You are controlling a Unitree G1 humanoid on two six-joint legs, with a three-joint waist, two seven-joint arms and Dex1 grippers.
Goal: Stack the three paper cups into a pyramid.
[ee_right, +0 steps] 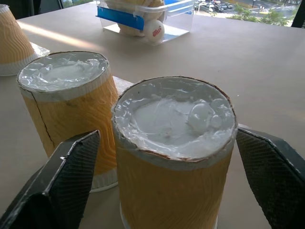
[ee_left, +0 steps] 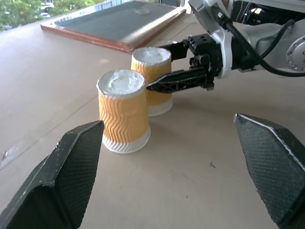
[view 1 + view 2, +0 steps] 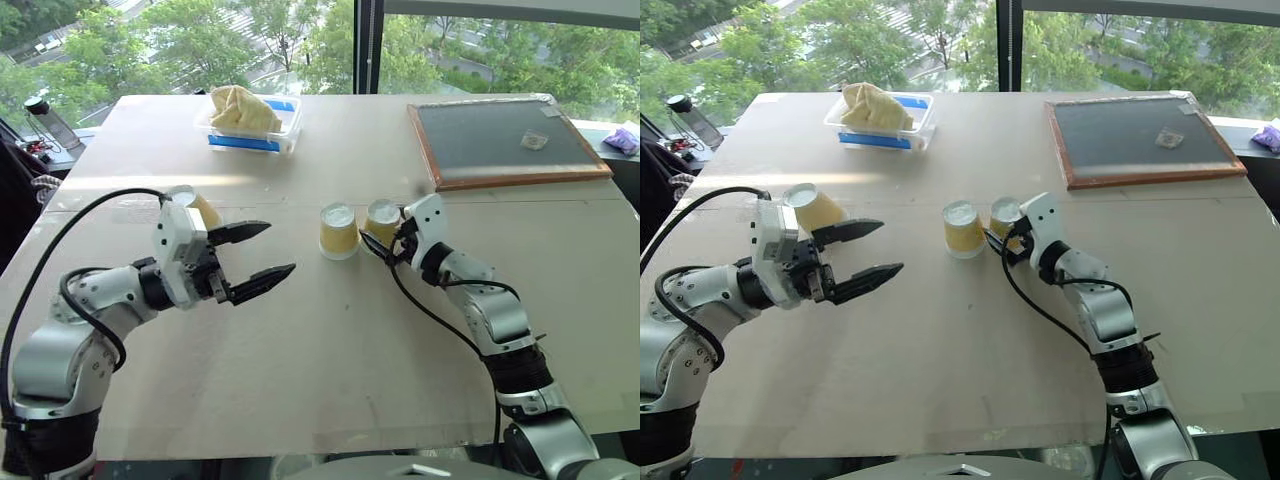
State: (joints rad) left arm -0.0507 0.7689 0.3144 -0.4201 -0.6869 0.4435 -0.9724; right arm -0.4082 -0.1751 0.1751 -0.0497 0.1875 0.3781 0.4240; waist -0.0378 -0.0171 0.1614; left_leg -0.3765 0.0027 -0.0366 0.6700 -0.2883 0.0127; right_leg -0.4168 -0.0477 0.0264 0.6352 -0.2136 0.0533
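Observation:
Two yellow paper cups stand mouth down, side by side at mid-table: the left cup [image 3: 338, 231] and the right cup [image 3: 383, 219]. My right gripper [image 3: 377, 240] is open with one finger on each side of the right cup [image 1: 174, 157], which rests on the table. The left cup [image 1: 71, 109] almost touches it. The third paper cup [image 3: 197, 208] sits farther left, just behind my left gripper [image 3: 280, 248]. That gripper is open and holds nothing, and it points toward the pair [image 2: 125, 109].
A clear plastic tub with a blue label [image 3: 250, 120] stands at the back of the table. A wood-framed dark board [image 3: 500, 140] lies at the back right. A dark bottle [image 3: 50, 120] stands off the table's left edge.

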